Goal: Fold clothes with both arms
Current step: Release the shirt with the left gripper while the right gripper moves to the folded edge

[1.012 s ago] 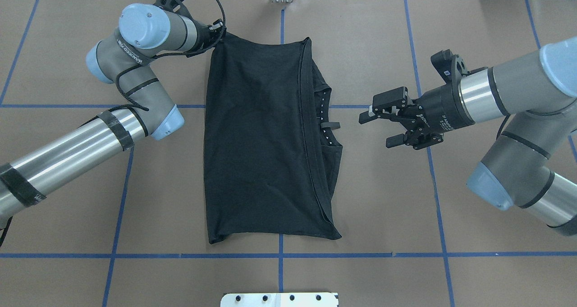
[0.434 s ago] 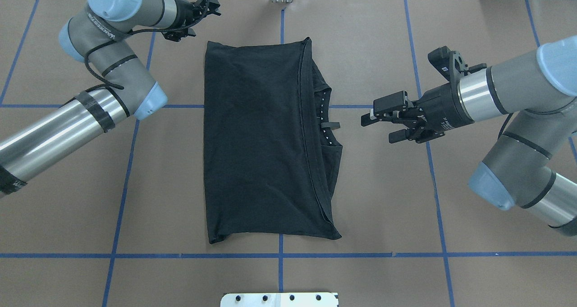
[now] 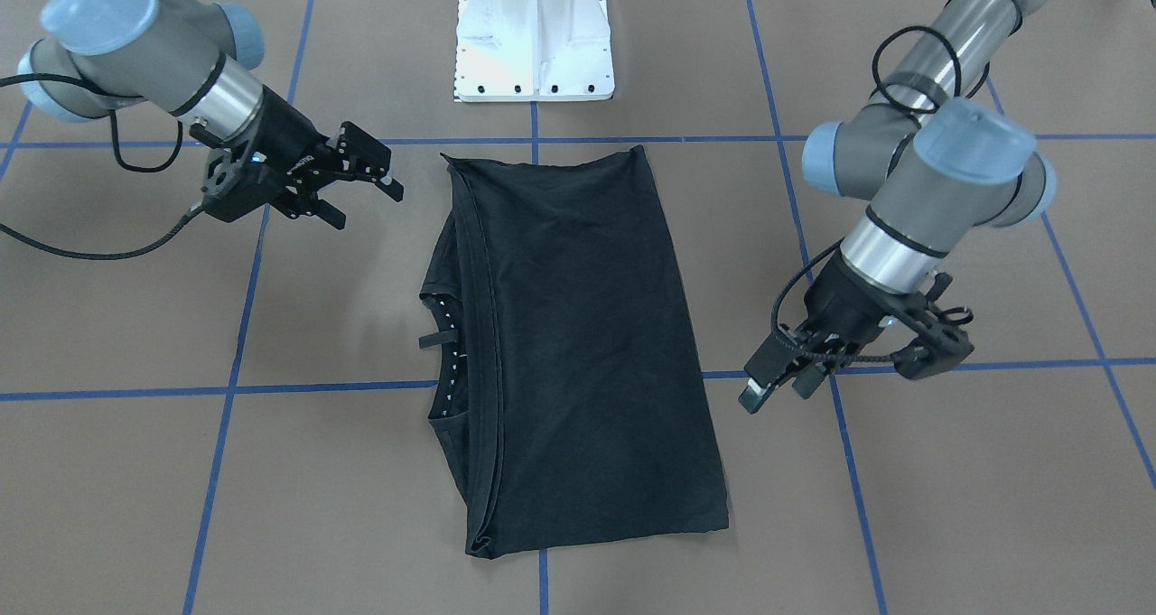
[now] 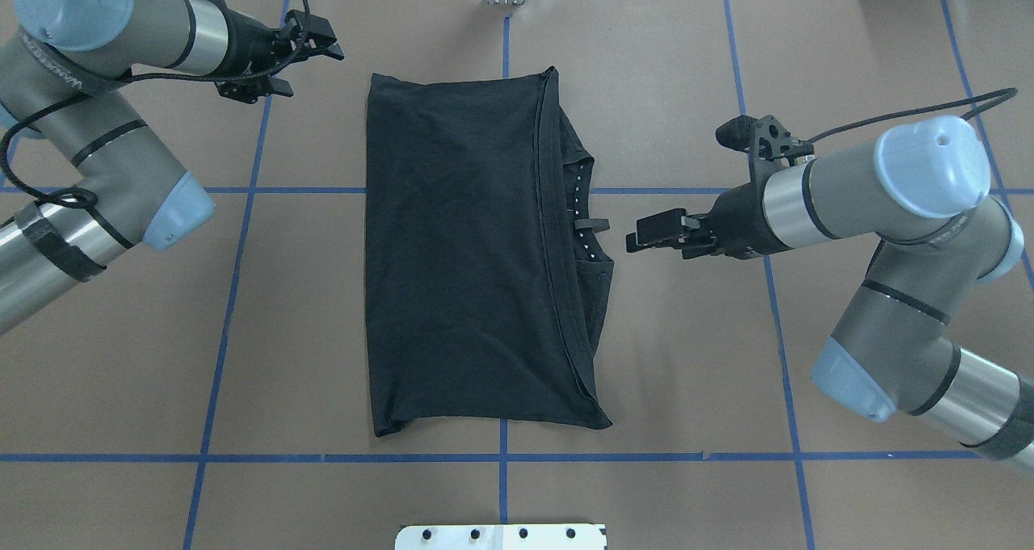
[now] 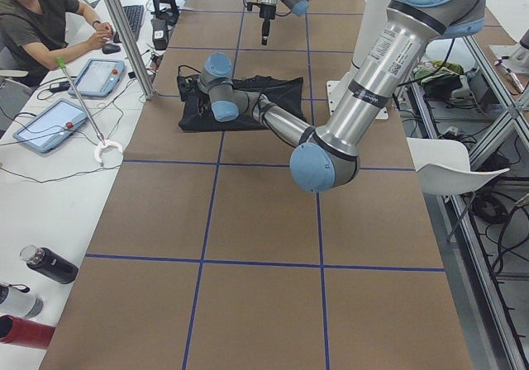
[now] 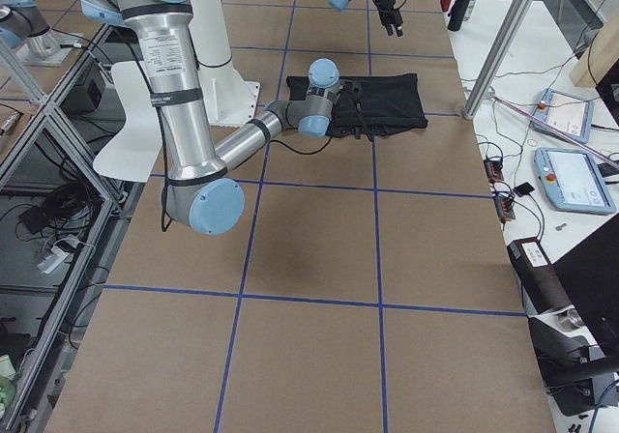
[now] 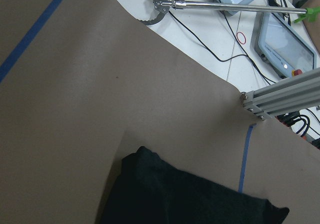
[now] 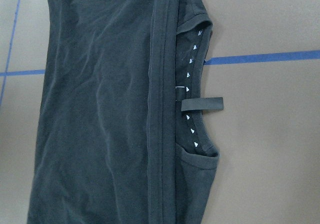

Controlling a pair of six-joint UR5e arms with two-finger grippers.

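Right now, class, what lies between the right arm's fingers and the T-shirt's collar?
Only a short strip of bare brown table cover. In the overhead view the right arm's fingers hang clear of the T-shirt, whose collar tab points toward them.

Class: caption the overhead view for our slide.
Folded black cotton T-shirt flat on brown table, untouched between open black left gripper and open black right gripper.

The table (image 4: 687, 356) is brown and gridded with blue tape (image 4: 646, 457). In the overhead view a folded black shirt (image 4: 460, 251) lies flat at its centre, running from 12 to 6 o'clock, with the collar (image 4: 583, 227) toward 3 o'clock. A white base (image 4: 501, 536) sits at 6 o'clock, apart from the shirt.
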